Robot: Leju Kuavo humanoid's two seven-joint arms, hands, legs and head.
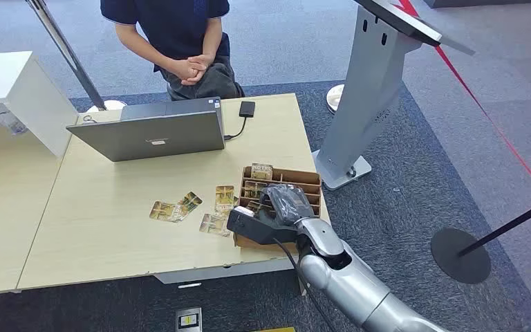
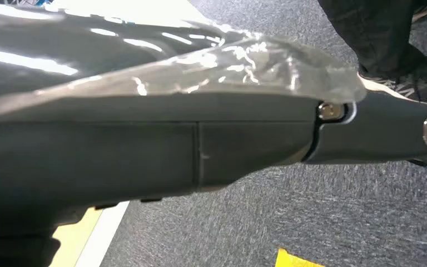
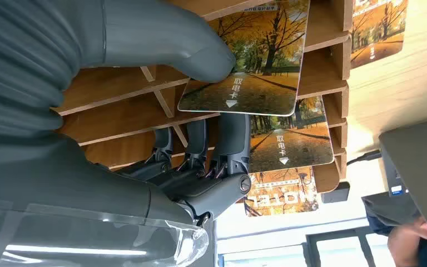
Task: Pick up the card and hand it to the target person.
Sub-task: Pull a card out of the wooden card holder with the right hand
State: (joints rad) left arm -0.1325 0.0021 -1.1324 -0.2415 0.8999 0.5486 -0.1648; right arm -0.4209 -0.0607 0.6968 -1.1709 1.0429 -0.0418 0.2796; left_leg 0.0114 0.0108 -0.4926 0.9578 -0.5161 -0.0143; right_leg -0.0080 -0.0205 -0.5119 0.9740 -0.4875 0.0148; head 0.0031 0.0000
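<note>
Currently the right hand pinches the card between thumb and fingers over the slotted wooden card holder; because contact sits near one card edge, the card could pivot, snag a divider, or slip free during lift-out. The left hand's finger state cannot be determined. The holder stands at the near right corner of a light wooden table with loose cards and a laptop; grey carpet surrounds it, and the seated person waits across the table.
</note>
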